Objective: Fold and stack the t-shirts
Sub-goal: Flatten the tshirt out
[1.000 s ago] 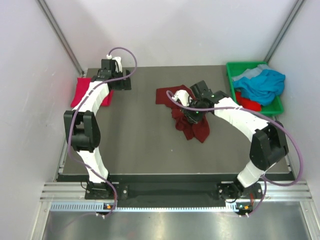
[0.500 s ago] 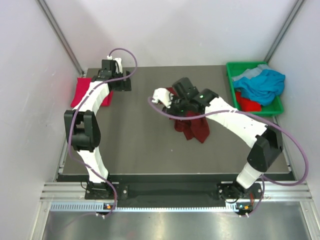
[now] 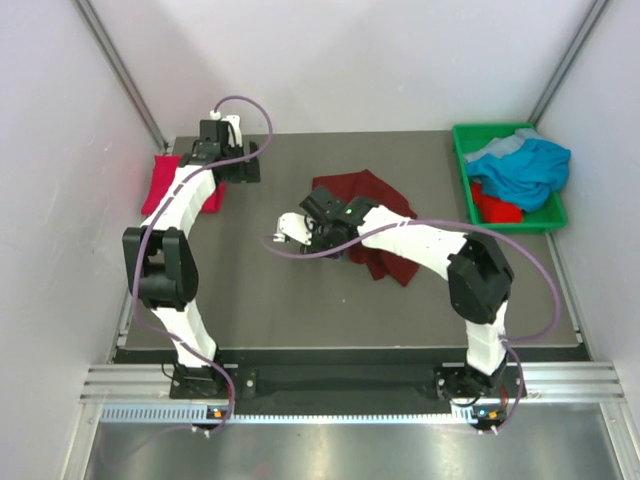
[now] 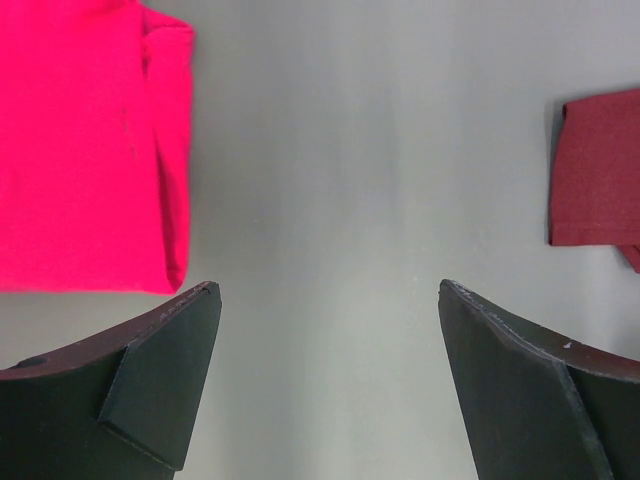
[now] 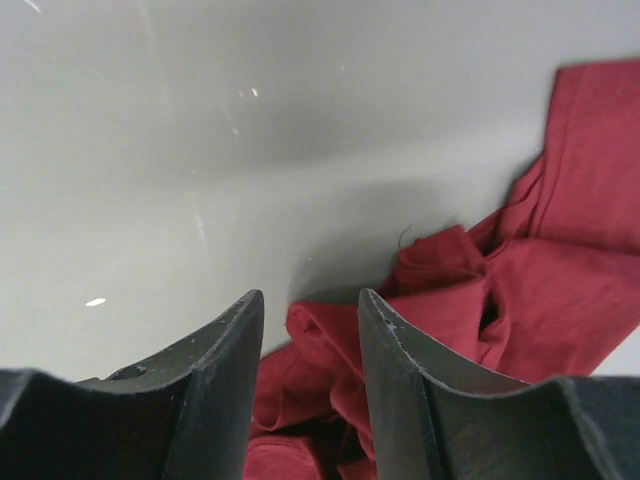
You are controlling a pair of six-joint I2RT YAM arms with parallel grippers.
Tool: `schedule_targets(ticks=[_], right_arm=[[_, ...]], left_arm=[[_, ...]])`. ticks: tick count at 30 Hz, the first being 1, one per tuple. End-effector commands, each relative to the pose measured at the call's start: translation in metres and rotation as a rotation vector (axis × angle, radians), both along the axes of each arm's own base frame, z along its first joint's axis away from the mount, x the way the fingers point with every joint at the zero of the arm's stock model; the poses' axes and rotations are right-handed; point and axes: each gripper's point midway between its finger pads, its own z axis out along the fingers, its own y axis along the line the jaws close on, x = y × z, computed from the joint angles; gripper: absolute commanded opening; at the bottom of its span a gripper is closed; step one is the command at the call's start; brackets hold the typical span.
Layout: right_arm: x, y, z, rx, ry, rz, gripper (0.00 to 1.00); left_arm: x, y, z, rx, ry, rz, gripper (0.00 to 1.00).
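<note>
A dark grey table (image 3: 260, 300) sits between pale walls, with both arms reaching out over it.

The right gripper (image 5: 305, 298) is low at the middle of the table, at the left edge of the crumpled maroon shirt (image 3: 355, 188). Its jaws are drawn close together and a fold of the maroon cloth shows in the narrow gap. Whether they actually pinch it cannot be told, since the cloth may simply lie beneath. The rest of that shirt spreads in a loose heap to the right, under the right arm's forearm.

The left gripper (image 4: 328, 290) hangs over bare table at the far left with its jaws wide apart and nothing between them. Just beside it, on its left, the crimson shirt (image 4: 80, 140) lies folded flat against the table's left edge. A corner of the maroon cloth shows well off to its right.

At the far right corner stands a green bin (image 3: 462, 150). The teal-blue shirt (image 3: 525, 165) is piled in it and spills over the rim, with a red cloth (image 3: 497, 207) showing under it.
</note>
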Motion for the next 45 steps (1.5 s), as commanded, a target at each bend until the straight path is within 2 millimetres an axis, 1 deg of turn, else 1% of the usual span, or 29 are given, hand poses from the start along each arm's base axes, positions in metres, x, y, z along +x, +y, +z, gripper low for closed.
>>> schedule_targets(ticks=[1, 4, 9, 10, 12, 16, 20, 26, 29, 33, 35, 38, 43, 44, 45], right_arm=[[0.010, 0.004, 0.011, -0.039, -0.108, -0.007, 0.43], [0.008, 0.003, 0.009, -0.051, -0.126, -0.021, 0.42], [0.008, 0.000, 0.015, -0.071, -0.189, -0.041, 0.41], [0.012, -0.001, 0.017, -0.075, -0.209, -0.054, 0.41], [0.014, -0.002, 0.018, -0.086, -0.227, -0.061, 0.41], [0.023, -0.007, 0.012, -0.135, -0.273, -0.092, 0.39], [0.030, -0.009, 0.018, -0.146, -0.322, -0.118, 0.36], [0.027, -0.013, 0.015, -0.175, -0.309, -0.115, 0.34], [0.024, -0.014, 0.013, -0.190, -0.301, -0.111, 0.27], [0.020, -0.017, 0.011, -0.210, -0.291, -0.106, 0.15], [0.020, -0.017, 0.011, -0.213, -0.292, -0.109, 0.12], [0.018, -0.016, 0.011, -0.220, -0.293, -0.104, 0.00], [0.016, -0.012, 0.016, -0.209, -0.288, -0.097, 0.00], [0.016, -0.013, 0.017, -0.215, -0.286, -0.098, 0.11], [0.016, -0.011, 0.017, -0.212, -0.287, -0.100, 0.24]], left_arm=[[-0.009, 0.008, 0.038, 0.015, -0.084, 0.029, 0.95], [-0.015, 0.010, 0.040, 0.023, -0.091, 0.039, 0.95], [-0.024, 0.012, 0.040, 0.025, -0.091, 0.046, 0.95], [-0.025, 0.012, 0.040, 0.024, -0.091, 0.045, 0.95], [-0.025, 0.013, 0.039, 0.023, -0.089, 0.047, 0.95], [-0.025, 0.012, 0.046, 0.021, -0.103, 0.048, 0.95], [-0.025, 0.012, 0.048, 0.023, -0.106, 0.049, 0.95], [-0.024, 0.010, 0.046, 0.012, -0.104, 0.046, 0.95], [-0.022, 0.010, 0.046, 0.004, -0.105, 0.044, 0.95], [-0.021, 0.008, 0.046, 0.003, -0.102, 0.040, 0.95], [-0.021, 0.008, 0.045, 0.000, -0.097, 0.039, 0.95], [-0.021, 0.008, 0.047, -0.001, -0.101, 0.039, 0.95], [-0.020, 0.007, 0.047, -0.006, -0.098, 0.039, 0.95], [-0.021, 0.007, 0.046, -0.004, -0.095, 0.038, 0.95], [-0.021, 0.007, 0.047, -0.004, -0.095, 0.038, 0.95]])
